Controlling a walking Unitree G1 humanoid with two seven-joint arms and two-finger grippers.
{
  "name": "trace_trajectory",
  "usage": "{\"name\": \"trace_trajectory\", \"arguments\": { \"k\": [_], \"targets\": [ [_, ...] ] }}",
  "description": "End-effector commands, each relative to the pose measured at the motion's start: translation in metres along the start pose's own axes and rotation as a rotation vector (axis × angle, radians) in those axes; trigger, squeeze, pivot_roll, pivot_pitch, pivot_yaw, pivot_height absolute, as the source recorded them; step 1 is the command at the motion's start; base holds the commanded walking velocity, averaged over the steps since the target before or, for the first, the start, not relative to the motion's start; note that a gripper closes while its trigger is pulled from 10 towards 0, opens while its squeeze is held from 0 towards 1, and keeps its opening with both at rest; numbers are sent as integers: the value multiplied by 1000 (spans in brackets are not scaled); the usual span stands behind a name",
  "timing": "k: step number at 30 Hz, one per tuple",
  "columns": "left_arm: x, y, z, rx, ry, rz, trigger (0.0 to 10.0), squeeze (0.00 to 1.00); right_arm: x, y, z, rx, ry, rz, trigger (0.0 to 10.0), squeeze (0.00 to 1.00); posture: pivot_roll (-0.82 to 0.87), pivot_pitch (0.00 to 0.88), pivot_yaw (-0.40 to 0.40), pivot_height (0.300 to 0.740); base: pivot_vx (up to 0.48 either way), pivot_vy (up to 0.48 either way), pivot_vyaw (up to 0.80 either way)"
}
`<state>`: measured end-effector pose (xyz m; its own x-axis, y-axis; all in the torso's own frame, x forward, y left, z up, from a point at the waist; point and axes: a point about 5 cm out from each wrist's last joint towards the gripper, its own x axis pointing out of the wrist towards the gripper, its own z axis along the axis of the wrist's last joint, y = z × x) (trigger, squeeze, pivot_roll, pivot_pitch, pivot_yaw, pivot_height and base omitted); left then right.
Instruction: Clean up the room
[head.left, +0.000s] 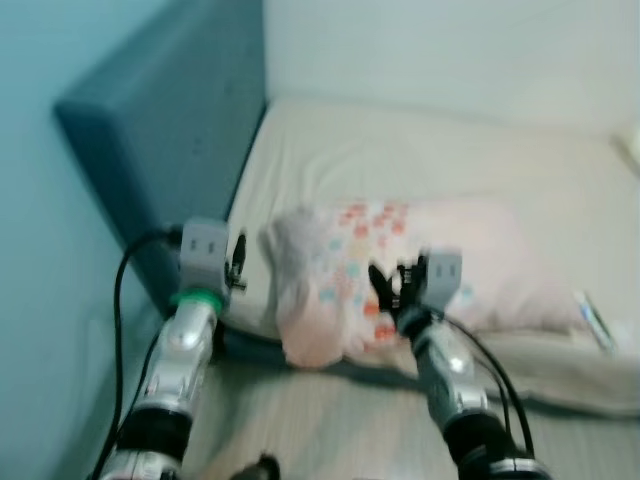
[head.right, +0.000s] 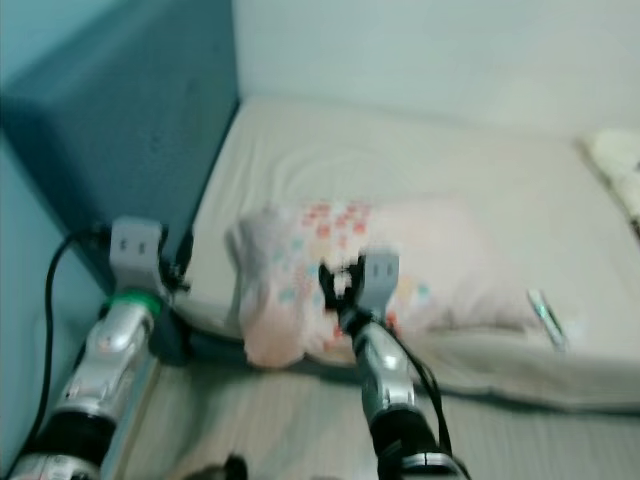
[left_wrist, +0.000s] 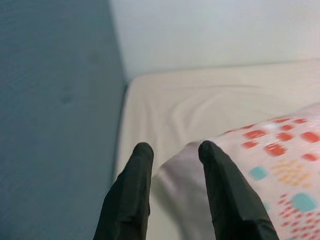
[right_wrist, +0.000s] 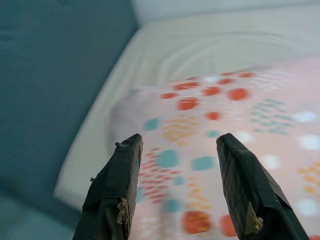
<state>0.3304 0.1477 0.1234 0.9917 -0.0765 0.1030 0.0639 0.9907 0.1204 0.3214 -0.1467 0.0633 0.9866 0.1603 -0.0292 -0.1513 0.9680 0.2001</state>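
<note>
I see a bed with a cream fitted sheet (head.left: 420, 170) pushed into the corner, a padded teal headboard (head.left: 170, 150) on its left end and a pale wall behind. Lying along the near edge of the bed is a soft pink pillow printed with red, orange and teal spots (head.left: 400, 265); its left end slumps over the mattress edge toward the wood-look floor (head.left: 320, 420).

My left gripper (left_wrist: 172, 155) hovers beside the pillow's left end, near the headboard, jaws spread a little with nothing between them. My right gripper (right_wrist: 177, 145) hangs just above the spotted cover at the near edge, jaws spread wide and not touching the fabric as far as I can tell.

A small slim pale object with a dark stripe (head.left: 595, 320) lies on the sheet right of the pillow; it is too blurred to identify. I can read no writing or label anywhere.
</note>
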Motion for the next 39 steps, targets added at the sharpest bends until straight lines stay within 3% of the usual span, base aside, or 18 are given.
{"name": "trace_trajectory", "arguments": {
  "k": [1,19,39],
  "targets": [
    [-4,-3,-7,-8,22,-10,10000,0,-2,0,-4,5,16,0,10000,0,-36,12,9,740,356,0,0],
    [-5,-9,-7,-12,23,-34,10000,0,1,-8,5,-47,-14,-27,10000,0,-36,3,13,740,336,0,0],
    [-16,-29,-10,20,33,-200,10000,0,-3,-5,-3,-51,8,-21,10000,0,-42,4,26,740,0,0,0]
  ]
}}
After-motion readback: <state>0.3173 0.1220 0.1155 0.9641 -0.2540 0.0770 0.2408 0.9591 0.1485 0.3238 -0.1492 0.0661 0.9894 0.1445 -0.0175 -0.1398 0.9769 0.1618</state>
